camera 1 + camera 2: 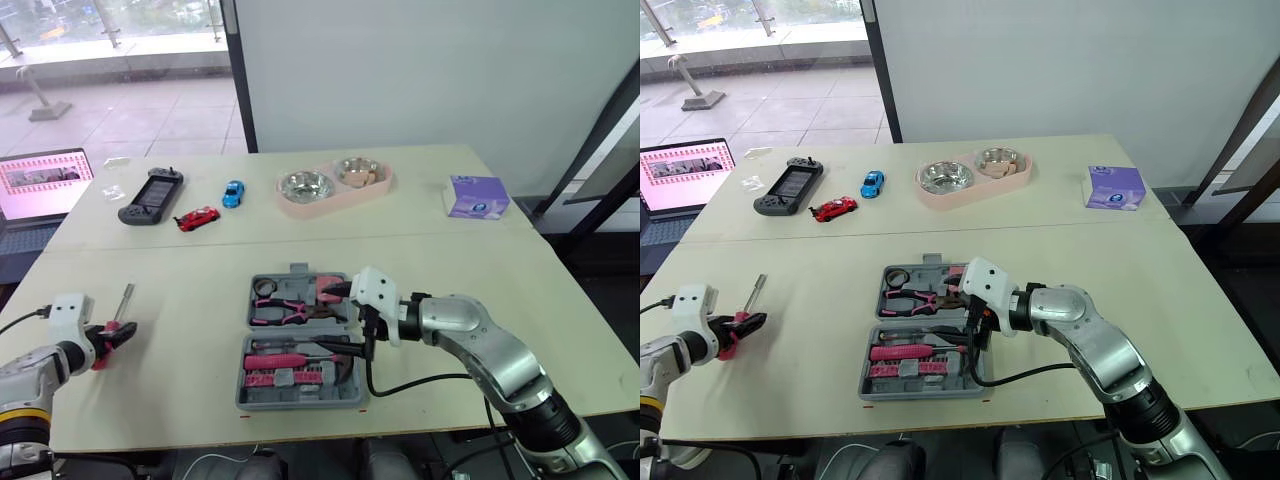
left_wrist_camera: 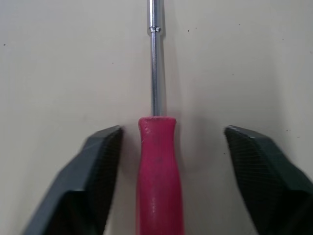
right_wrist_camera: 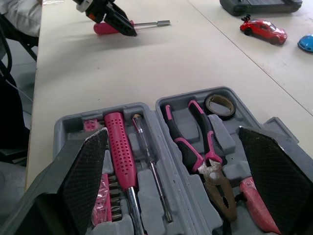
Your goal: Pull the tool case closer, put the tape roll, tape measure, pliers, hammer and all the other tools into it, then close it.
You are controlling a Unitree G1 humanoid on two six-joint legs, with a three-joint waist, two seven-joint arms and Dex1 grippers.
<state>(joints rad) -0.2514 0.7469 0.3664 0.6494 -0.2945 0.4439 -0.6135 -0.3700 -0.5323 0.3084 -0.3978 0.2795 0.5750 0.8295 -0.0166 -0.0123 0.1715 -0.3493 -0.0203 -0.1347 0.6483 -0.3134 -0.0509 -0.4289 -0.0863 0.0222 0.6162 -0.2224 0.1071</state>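
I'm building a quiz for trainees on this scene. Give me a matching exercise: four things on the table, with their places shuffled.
Things:
1. screwdriver
2. pliers
3. red toy car
4. purple box

Places:
A. lying in the open tool case
B. far right part of the table
C. between the open fingers of the left gripper
D. beside the blue toy car

Pairs: 1-C, 2-A, 3-D, 4-B

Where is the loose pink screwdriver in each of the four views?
Left eye view: screwdriver at the left of the table, by the left gripper.
Right eye view: screwdriver, same spot.
Left wrist view: screwdriver between the open fingers.
Right wrist view: screwdriver far beyond the tool case.
Shared landmark: the left gripper.
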